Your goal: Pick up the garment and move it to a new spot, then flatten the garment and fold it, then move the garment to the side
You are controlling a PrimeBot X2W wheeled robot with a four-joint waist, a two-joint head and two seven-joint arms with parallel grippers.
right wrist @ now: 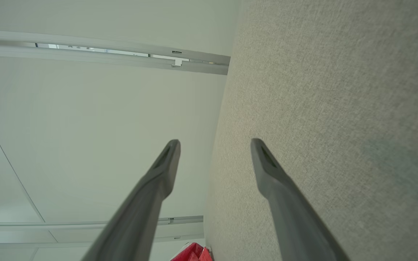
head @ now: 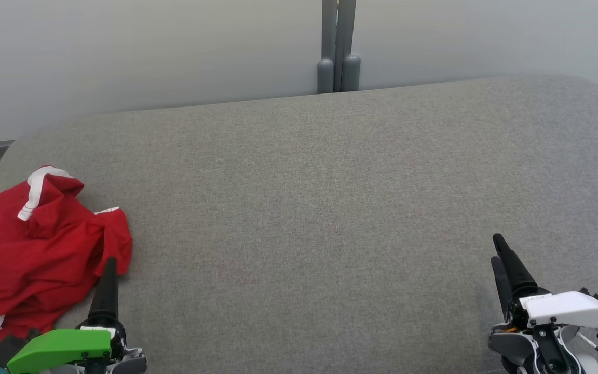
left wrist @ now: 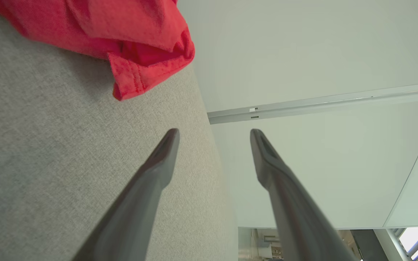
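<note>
Where garment lies crumpled, L part's cut off in head view.

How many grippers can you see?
2. The left gripper, open, sits lower left near the crumpled bright red shirt; the right gripper, open, sits lower right over the grey fabric cushion.

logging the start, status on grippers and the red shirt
Left gripper open, empty, beside garment. Right gripper open, empty. Garment crumpled at left end of grey cushion. Nothing in the way.
</note>
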